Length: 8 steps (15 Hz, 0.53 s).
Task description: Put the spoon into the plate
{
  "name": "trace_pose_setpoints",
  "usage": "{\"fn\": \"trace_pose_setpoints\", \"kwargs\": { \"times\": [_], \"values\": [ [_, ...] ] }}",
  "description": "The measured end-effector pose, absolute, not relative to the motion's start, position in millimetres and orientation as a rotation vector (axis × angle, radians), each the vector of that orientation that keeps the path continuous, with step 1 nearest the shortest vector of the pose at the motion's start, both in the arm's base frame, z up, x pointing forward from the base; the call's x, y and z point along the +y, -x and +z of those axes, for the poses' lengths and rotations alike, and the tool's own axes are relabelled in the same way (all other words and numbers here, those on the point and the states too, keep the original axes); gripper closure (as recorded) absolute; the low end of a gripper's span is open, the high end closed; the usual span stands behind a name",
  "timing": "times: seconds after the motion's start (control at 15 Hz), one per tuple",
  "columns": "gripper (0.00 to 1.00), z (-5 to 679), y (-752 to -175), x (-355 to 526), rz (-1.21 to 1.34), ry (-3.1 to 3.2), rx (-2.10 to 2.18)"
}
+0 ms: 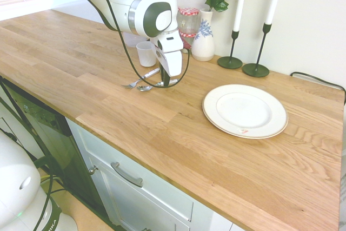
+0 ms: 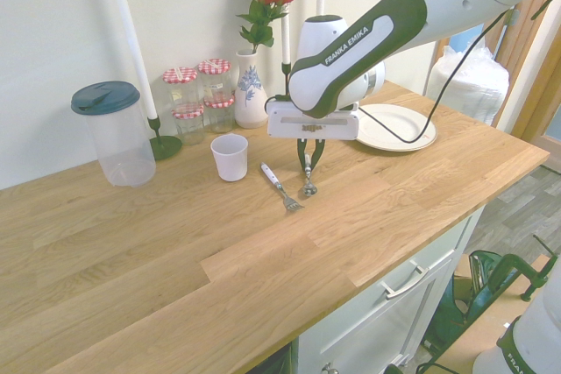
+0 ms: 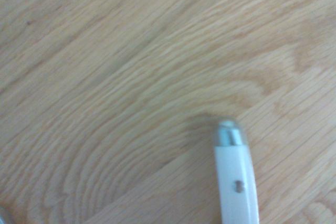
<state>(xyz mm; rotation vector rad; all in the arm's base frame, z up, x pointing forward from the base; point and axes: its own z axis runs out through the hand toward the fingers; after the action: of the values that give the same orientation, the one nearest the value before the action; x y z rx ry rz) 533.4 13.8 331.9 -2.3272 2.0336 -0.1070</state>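
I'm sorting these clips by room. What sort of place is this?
Most likely a kitchen: a long wooden worktop over white drawers, with a plate, a fork and lidded jars on it.

The claw [image 1: 165, 82] hides part of the spoon [image 1: 147, 87]; its handle runs off the wrist view's edge.

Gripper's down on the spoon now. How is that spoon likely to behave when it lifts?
The spoon looks like rigid metal, so it should not flex. Its polished surface and smooth pale handle may be slippery, so it could pivot or slide in the gripper. It looks small and probably light; the bowl end might droop if gripped off-centre.
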Motion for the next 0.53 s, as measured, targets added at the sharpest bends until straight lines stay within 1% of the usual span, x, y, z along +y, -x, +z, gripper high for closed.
{"fn": "trace_pose_setpoints", "kwargs": {
  "times": [0.53],
  "values": [
    [1.0,338.8,-533.4,14.5,-0.123,2.323,2.019]
  ]
}}
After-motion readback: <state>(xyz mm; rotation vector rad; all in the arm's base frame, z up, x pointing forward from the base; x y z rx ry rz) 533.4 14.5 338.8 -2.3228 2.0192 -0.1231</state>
